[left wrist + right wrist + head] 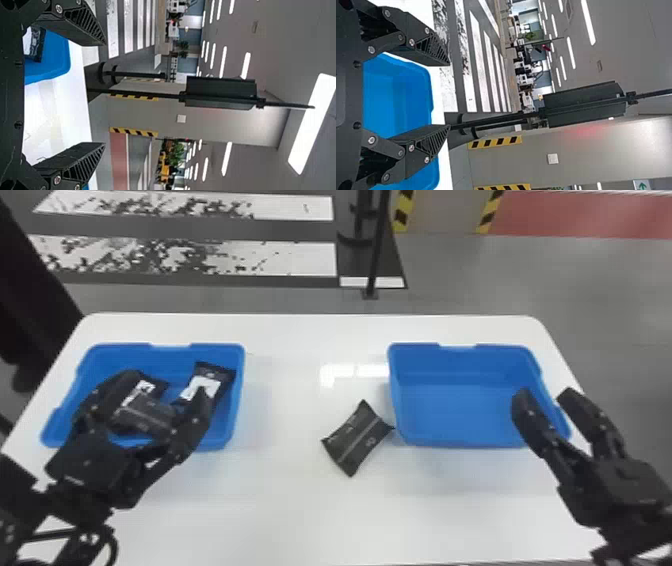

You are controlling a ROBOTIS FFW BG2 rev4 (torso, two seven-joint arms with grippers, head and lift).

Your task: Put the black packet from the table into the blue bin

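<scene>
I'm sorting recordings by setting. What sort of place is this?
Probably a large indoor hall, perhaps a workshop or robotics test area: strip lights line the ceiling, yellow-and-black hazard stripes mark a wall or pillar, and broad white bands cross the dark floor.

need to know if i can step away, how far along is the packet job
Done: nothing visible for this packet, though other packets lie in the left blue bin. In hand: nothing; left gripper and right gripper are both open. Left to do: pick up and place, as the black packet lies on the table.
</scene>
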